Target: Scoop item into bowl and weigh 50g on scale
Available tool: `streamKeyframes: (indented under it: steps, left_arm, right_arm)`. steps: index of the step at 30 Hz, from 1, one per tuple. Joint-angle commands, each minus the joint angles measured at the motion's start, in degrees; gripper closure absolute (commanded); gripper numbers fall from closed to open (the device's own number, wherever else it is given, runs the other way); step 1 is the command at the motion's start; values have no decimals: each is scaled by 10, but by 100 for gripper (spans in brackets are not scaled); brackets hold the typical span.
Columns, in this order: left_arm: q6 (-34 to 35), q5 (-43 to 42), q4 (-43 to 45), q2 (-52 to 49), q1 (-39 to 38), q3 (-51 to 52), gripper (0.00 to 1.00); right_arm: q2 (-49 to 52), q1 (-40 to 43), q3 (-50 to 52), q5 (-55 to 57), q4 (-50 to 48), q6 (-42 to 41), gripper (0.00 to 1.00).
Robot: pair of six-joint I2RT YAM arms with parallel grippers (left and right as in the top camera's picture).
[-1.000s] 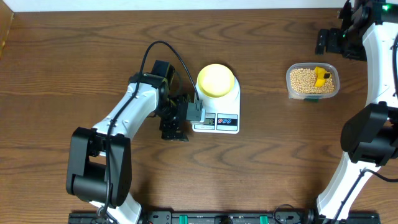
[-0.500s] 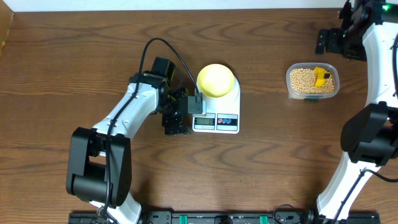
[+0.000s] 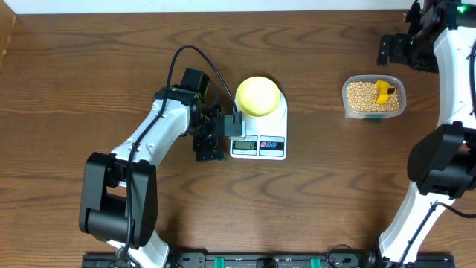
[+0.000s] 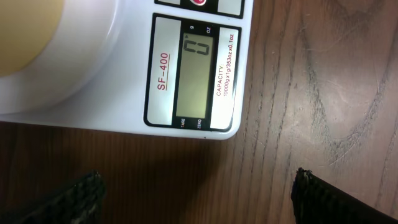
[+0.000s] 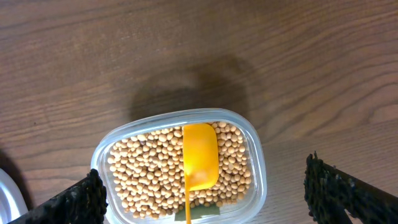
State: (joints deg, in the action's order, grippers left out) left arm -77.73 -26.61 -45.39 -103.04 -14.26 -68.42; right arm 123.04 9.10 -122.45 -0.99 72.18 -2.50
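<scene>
The white scale (image 3: pixel 260 138) lies mid-table with the pale yellow-green bowl (image 3: pixel 258 95) standing on its platform; no beans show in the bowl. My left gripper (image 3: pixel 223 141) is open just left of the scale's display edge. In the left wrist view the gripper (image 4: pixel 199 202) frames bare wood, with the lit display (image 4: pixel 194 74) and the bowl's edge (image 4: pixel 25 31) ahead. The beans (image 3: pixel 363 95) fill a clear tub (image 3: pixel 374 113) at the right, and a yellow scoop (image 3: pixel 384 91) lies in them. My right gripper (image 3: pixel 405 52), open and empty, hovers beyond the tub (image 5: pixel 255 155), looking down on the beans (image 5: pixel 149 174) and scoop (image 5: pixel 200 155).
The tub stands about a hand's width right of the scale. A dark cable (image 3: pixel 195 58) loops over the left arm to its wrist camera. The table's far edge (image 3: pixel 223 13) runs along the top and a rail (image 3: pixel 260 260) along the front.
My left gripper shifted slightly towards the far side beside the scale's display, then stayed still. The right arm, bowl and tub have not moved.
</scene>
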Motion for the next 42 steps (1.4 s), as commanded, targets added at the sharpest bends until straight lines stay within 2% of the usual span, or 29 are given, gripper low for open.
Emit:
streamKeyframes:
  steps: [1,22,29,34,39,42]
  left_arm:
    - [9,3,-3,12,1,7,2]
    - [9,3,-3,12,1,7,2]
    - [9,3,-3,12,1,7,2]
    - [9,3,-3,12,1,7,2]
    - [9,3,-3,12,1,7,2]
    - [9,3,-3,12,1,7,2]
  right_arm:
    - [0,2,-8,7,0,0,1]
    - [0,2,-8,5,-12,0,1]
    - [-2,3,-9,78,9,0,1]
    - [-4,2,-14,71,29,-6,1]
    - [-10,2,-38,5,56,-2,1]
    - [-20,2,-46,-9,71,-2,13]
